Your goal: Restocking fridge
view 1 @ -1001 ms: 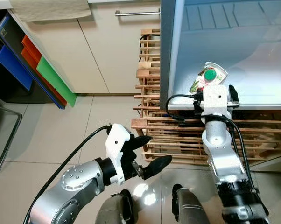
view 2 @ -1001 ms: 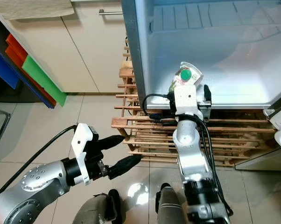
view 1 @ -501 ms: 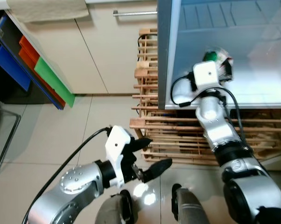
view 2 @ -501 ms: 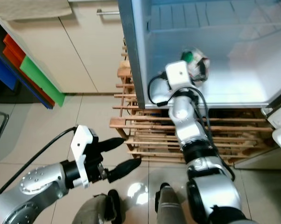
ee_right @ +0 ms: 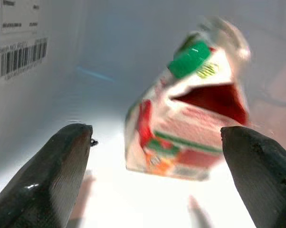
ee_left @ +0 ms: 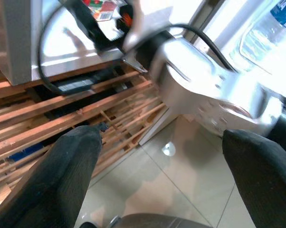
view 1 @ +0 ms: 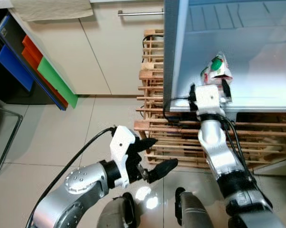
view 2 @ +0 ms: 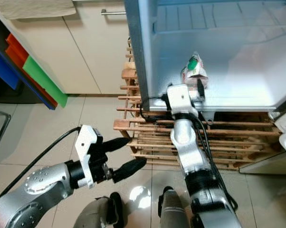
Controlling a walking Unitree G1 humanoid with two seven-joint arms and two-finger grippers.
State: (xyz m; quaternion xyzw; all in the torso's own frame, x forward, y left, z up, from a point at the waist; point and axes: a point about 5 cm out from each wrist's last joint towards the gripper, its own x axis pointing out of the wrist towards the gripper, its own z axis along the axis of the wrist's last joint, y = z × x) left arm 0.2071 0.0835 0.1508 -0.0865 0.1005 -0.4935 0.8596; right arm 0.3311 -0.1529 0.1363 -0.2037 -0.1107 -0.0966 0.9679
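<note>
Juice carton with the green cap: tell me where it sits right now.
The juice carton stands on the fridge floor, near its front edge, just beyond the right gripper, whose open fingers flank it without touching.

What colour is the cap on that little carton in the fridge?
Green. The carton's cap shows best in the right wrist view, between the open right claw fingers.

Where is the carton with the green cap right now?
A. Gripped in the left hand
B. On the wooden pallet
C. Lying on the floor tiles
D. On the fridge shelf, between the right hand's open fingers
D: the carton stands on the white fridge shelf, free between the right hand's spread fingers.
</note>
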